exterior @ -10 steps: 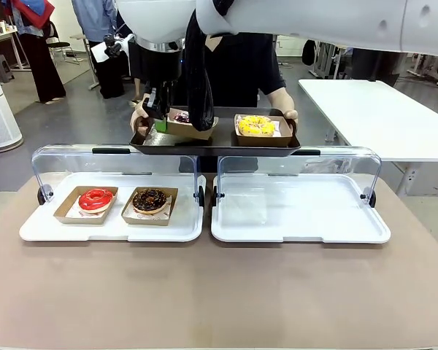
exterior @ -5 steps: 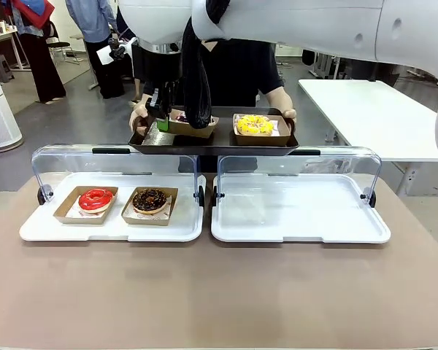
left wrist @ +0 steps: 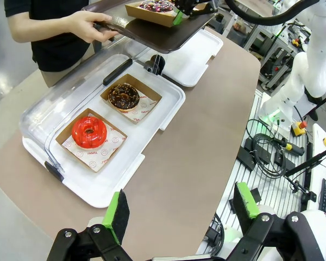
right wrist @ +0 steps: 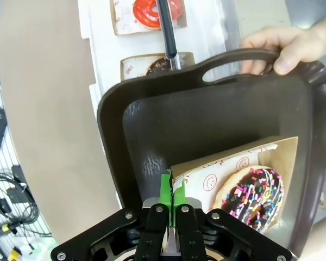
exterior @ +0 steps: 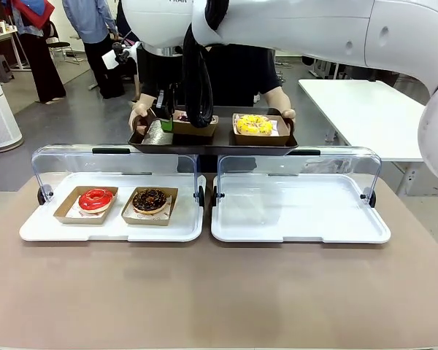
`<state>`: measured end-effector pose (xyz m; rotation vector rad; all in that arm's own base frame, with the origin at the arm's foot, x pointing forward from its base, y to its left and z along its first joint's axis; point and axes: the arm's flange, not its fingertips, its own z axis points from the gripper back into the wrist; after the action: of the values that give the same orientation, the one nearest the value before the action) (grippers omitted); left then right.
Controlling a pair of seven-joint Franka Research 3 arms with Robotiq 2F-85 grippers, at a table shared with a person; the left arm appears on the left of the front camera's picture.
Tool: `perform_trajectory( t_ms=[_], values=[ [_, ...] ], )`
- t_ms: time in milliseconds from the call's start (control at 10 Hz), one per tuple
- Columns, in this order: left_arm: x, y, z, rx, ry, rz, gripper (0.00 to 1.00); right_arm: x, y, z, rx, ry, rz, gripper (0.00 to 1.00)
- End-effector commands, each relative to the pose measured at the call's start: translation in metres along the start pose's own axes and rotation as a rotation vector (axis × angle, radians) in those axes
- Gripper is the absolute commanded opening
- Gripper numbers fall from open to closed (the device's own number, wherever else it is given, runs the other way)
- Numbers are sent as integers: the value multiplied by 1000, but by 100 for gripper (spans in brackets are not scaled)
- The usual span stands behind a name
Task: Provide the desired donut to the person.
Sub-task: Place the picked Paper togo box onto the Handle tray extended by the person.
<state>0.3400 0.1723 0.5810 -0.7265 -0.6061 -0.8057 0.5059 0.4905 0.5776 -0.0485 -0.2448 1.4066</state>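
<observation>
The person (exterior: 242,73) in a black shirt holds a dark tray (exterior: 212,145) by both handles beyond the table's far edge. On it sit a yellow donut (exterior: 255,125) in its box and a chocolate sprinkled donut (right wrist: 255,198) in a cardboard box (exterior: 196,128). My right gripper (exterior: 163,125) is shut on that box's edge (right wrist: 180,173), low over the tray's left half. My left gripper (left wrist: 182,209) hangs open above the table, holding nothing.
A red donut (exterior: 95,198) and a chocolate donut (exterior: 150,199) sit boxed in the left white tray (exterior: 111,229), its clear lid raised. The right white tray (exterior: 299,230) holds nothing. The person's hands (exterior: 138,117) grip the dark tray's handles. A white table (exterior: 372,117) stands at the far right.
The dark tray is at about the same height and my right arm has shifted a little. The gripper stays shut on the box.
</observation>
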Motion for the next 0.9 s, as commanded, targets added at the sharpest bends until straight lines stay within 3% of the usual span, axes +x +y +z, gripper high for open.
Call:
perform_trajectory(
  t_ms=[0,200,500,600,800],
  values=[
    [-1,-1,1,-2,-7,-5,100,8,-11,1,-15,37,3,1],
    [-1,-1,1,-2,-7,-5,100,6,-11,-3,14,63,23,1],
    [-1,-1,1,-2,-7,-5,100,3,-9,-4,29,75,44,91],
    [-1,-1,1,-2,-7,-5,100,4,-9,-1,26,71,47,100],
    [-1,-1,1,-2,-7,-5,100,3,-6,4,22,66,60,100]
  ],
)
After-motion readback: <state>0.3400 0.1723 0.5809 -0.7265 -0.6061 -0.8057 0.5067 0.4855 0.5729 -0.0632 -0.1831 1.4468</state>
